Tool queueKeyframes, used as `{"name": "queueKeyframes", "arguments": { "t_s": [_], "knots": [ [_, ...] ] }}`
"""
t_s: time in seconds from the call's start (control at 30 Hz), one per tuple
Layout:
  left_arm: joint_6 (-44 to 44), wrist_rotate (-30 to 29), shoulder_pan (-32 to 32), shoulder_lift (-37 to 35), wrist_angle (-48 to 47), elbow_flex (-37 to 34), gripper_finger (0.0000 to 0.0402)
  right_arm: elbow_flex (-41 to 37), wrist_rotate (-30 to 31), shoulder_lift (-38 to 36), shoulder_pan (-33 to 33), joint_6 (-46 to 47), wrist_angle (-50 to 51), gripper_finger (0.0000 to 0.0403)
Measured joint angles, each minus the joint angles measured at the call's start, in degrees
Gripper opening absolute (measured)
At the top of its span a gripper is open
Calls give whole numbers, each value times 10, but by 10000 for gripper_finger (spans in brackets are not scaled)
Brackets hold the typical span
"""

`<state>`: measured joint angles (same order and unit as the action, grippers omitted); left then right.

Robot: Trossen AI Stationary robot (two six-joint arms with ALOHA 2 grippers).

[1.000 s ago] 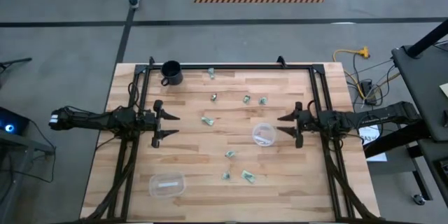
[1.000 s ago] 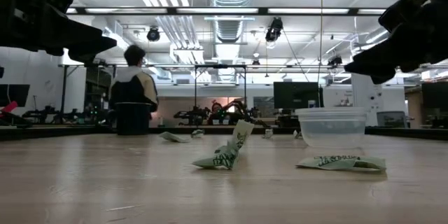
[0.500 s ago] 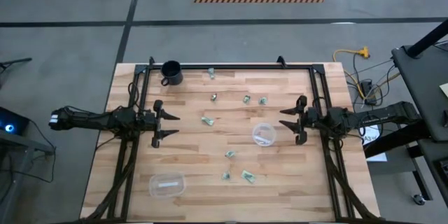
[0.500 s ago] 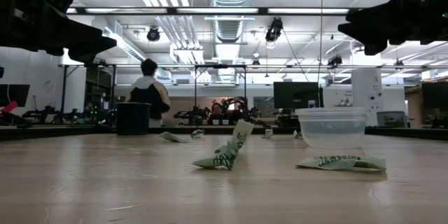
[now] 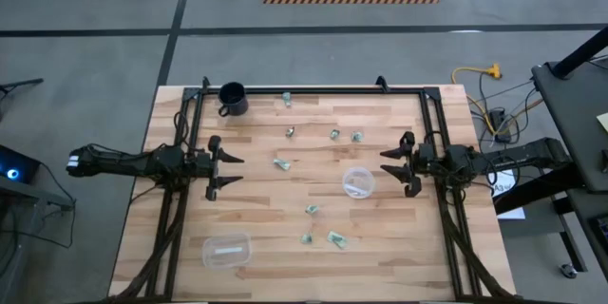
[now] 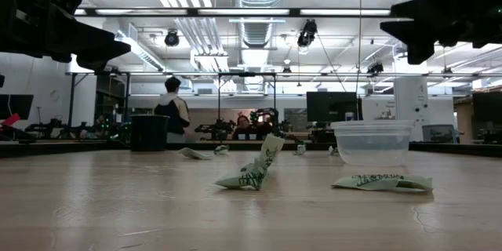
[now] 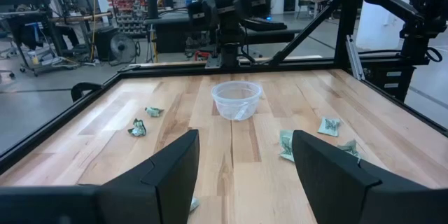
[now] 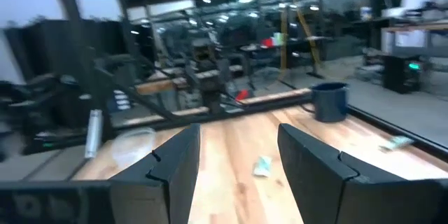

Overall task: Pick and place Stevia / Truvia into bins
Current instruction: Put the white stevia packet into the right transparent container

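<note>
Several small green-and-white Stevia packets lie scattered on the wooden table, among them one, one and one. The round clear bowl stands right of centre with a packet inside. The rounded-rectangular tub sits near the table's near-left corner. My left gripper hovers open at the left side, above the table. My right gripper hovers open at the right side, just right of the bowl and well above it. In the left wrist view the bowl stands straight ahead between my fingers.
A black mug stands at the far-left corner. A black metal frame runs along the far, left and right sides of the table. Bare wood lies between the packets. A person stands in the room beyond the table.
My right gripper has risen higher above the table beside the bowl and levelled out, staying open. The left arm has kept still. The person in the background has walked to the right.
</note>
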<state>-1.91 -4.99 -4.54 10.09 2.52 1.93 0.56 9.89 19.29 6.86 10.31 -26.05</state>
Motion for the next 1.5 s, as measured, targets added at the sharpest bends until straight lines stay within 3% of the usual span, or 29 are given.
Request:
{"name": "queueKeyframes", "arguments": {
  "t_s": [0.3,0.47,0.7,1.13,1.5],
  "knots": [
    [0,0,0,0,0,0,212,1,-127,1,0,-17,-79,183],
    [0,0,0,0,0,0,212,30,-166,6,0,-15,-72,183],
    [0,0,0,0,0,0,212,92,-271,72,14,-23,-45,183],
    [0,0,0,0,0,0,212,239,-279,264,74,-128,112,183],
    [0,0,0,0,0,0,212,331,-278,449,94,-179,142,183]
  ]
}}
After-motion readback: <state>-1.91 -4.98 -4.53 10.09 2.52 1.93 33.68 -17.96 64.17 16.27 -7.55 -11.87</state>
